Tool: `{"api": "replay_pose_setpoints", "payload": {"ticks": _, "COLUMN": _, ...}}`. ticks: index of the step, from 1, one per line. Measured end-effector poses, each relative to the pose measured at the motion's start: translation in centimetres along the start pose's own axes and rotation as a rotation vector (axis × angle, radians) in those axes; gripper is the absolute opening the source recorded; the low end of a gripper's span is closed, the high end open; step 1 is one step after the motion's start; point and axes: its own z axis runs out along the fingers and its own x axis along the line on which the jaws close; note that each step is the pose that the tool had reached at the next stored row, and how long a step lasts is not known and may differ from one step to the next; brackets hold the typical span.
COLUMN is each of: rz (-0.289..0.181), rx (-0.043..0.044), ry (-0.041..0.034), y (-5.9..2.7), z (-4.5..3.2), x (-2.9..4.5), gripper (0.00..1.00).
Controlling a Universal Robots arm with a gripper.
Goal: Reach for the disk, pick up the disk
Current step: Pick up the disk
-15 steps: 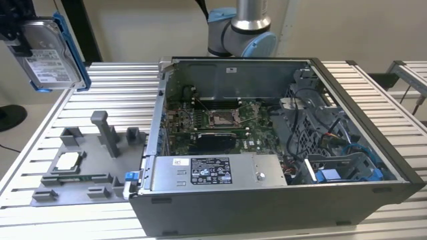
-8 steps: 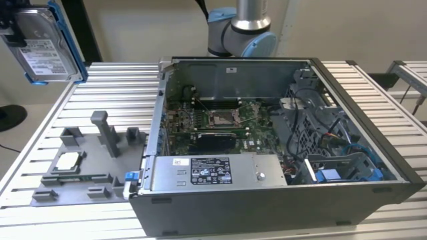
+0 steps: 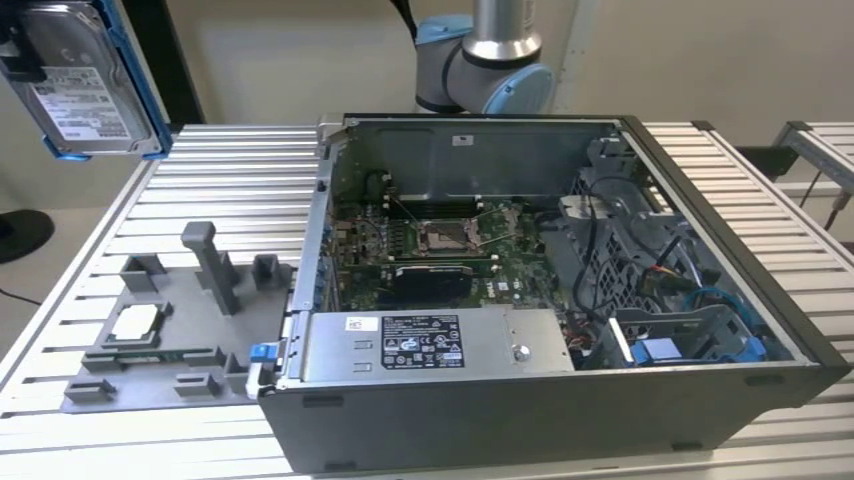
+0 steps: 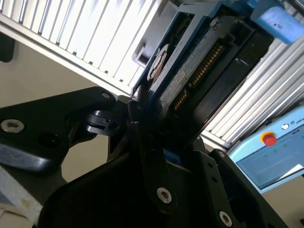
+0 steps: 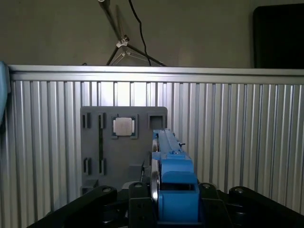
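The disk [image 3: 87, 80], silver-grey with a white barcode label and a blue frame, hangs high in the air at the exterior view's left, well above the slatted table [image 3: 227, 170]. My gripper [image 3: 24, 58] is at its left edge, shut on it. In the first wrist view the disk [image 5: 171, 171] stands edge-on between the black fingers [image 5: 137, 202], its blue frame toward the camera. In the second wrist view the disk [image 4: 190, 71] shows its connector end, clamped in my gripper [image 4: 147, 118].
An open computer case [image 3: 747, 300] fills the table's middle and right, with a long silver labelled box [image 3: 427, 345] at its front. A grey fixture plate [image 3: 160, 340] holding a small square chip [image 3: 134, 322] lies below the disk. The arm's base [image 3: 481, 60] stands behind the case.
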Motion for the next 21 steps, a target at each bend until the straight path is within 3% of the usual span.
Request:
{"api": "replay_pose_setpoints", "payload": {"ticks": 7, "rz": 0.000, "rx": 0.0000, "ry": -0.0001, "y": -0.34, "z": -0.01, "x": -0.01, "gripper": 0.00}}
{"api": "replay_pose_setpoints", "payload": {"ticks": 21, "rz": 0.000, "rx": -0.0003, "ry": -0.0001, "y": -3.19, "z": -0.02, "x": -0.03, "gripper": 0.00}}
